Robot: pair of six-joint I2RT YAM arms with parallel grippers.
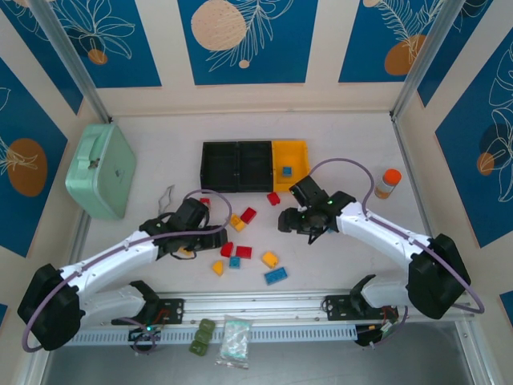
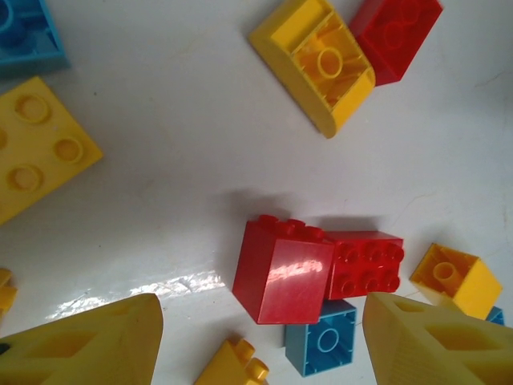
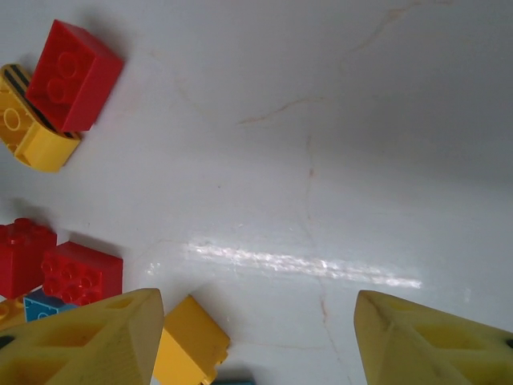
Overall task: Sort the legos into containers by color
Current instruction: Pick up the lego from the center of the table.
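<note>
Blue leaf-print panels [image 1: 248, 40] wall a white table [image 1: 345, 132], with 3 joined containers [image 1: 238, 166] at its back. Legos [image 1: 243, 252] lie scattered mid-table, 1 blue in the yellow bin [image 1: 303, 156]; the left gripper [image 2: 264, 325] and right gripper [image 3: 256, 337] hover there, fingers wide, empty.

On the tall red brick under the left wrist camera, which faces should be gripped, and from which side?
Come down from above with the left gripper, jaws on the tall red brick's left and right faces. The left is free; the right seems to rise above the flat red brick touching it. The blue brick crowds the near end.
</note>
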